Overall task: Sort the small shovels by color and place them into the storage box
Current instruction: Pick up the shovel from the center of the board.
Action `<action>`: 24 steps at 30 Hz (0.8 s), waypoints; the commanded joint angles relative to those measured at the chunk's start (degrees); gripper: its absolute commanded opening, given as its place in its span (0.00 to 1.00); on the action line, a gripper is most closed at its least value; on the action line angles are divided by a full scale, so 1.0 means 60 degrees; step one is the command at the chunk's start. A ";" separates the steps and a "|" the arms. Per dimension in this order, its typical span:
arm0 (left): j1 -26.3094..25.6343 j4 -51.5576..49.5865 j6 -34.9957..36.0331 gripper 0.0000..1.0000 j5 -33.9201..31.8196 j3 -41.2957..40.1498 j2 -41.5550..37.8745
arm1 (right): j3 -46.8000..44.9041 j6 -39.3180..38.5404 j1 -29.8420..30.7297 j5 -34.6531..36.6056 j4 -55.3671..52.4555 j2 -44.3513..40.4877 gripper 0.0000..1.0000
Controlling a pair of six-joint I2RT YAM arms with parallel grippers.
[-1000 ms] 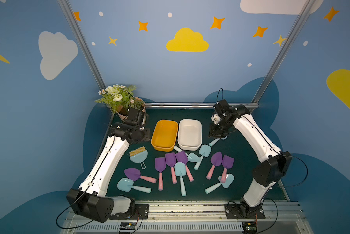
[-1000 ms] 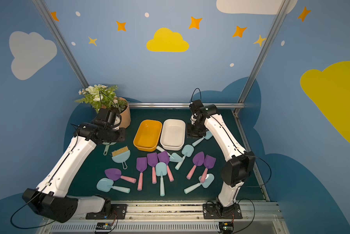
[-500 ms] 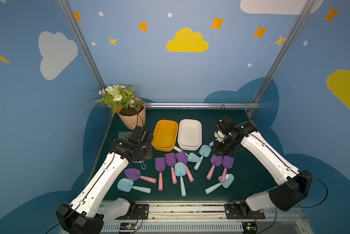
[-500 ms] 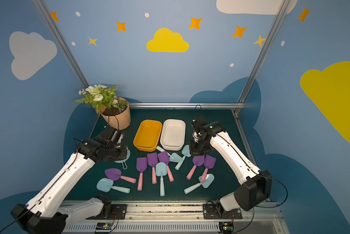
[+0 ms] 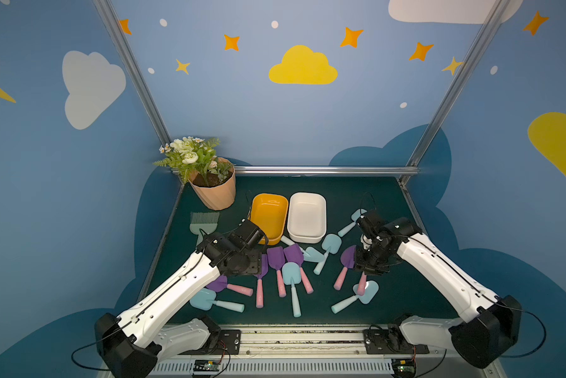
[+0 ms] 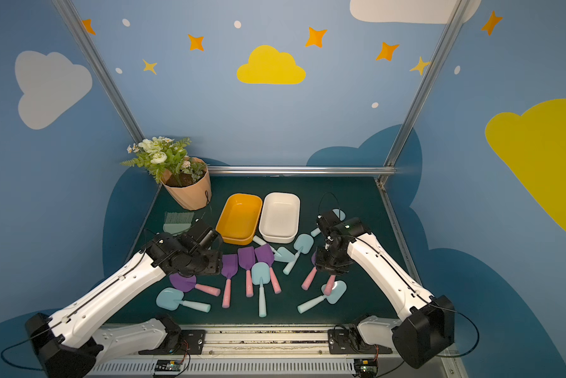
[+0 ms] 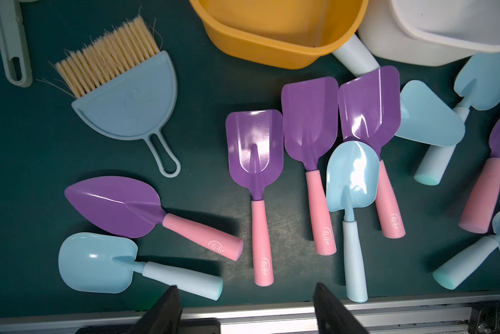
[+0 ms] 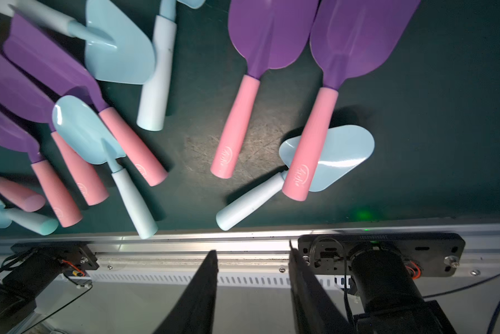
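Observation:
Several small shovels lie scattered on the dark green table in front of an empty yellow-orange storage box [image 5: 268, 216] and an empty white one [image 5: 307, 214]. Some are purple with pink handles [image 7: 254, 144], others pale blue [image 7: 352, 173]. My left gripper [image 7: 244, 292] is open with nothing between its fingers and hovers over the left cluster [image 5: 252, 261]. My right gripper [image 8: 253, 251] is also open and holds nothing. It hangs above two purple shovels [image 8: 269, 34] at the right [image 5: 368, 265]. One of their pink handles rests on a blue shovel [image 8: 338, 156].
A peach flowerpot [image 5: 214, 189] with a plant stands at the back left. A grey-green brush [image 5: 204, 222] and a light blue brush [image 7: 127, 104] with a loop handle lie by the left edge. A metal rail [image 5: 291, 330] runs along the front.
Both arms have swung from the back of the table toward the front and now sit over the shovels. Both grippers have opened.

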 commanded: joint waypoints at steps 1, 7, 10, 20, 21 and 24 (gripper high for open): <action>-0.0366 -0.0116 -0.0444 0.70 -0.0238 0.0090 0.0234 | -0.0327 0.0493 -0.0083 0.0326 -0.0308 0.0040 0.45; -0.0879 0.0098 -0.0743 0.77 -0.0182 0.0030 0.0662 | -0.0657 0.0581 -0.0220 0.0203 -0.0512 0.0588 0.48; -0.1071 0.0236 -0.0809 0.77 -0.0108 -0.0026 0.0805 | -0.0788 0.0687 -0.0292 0.0217 -0.0481 0.0653 0.51; -0.1213 0.0467 -0.0832 0.78 -0.0020 -0.0158 0.0990 | -0.1528 0.0732 -0.0841 -0.0178 -0.0029 0.0752 0.58; -0.1207 0.0463 -0.0831 0.78 -0.0019 -0.0144 0.1028 | -0.1604 0.0739 -0.0867 -0.0263 0.0066 0.0794 0.58; -0.1210 0.0486 -0.0795 0.78 0.0024 -0.0145 0.1099 | -0.1759 0.0761 -0.0912 -0.0479 0.0348 0.0951 0.58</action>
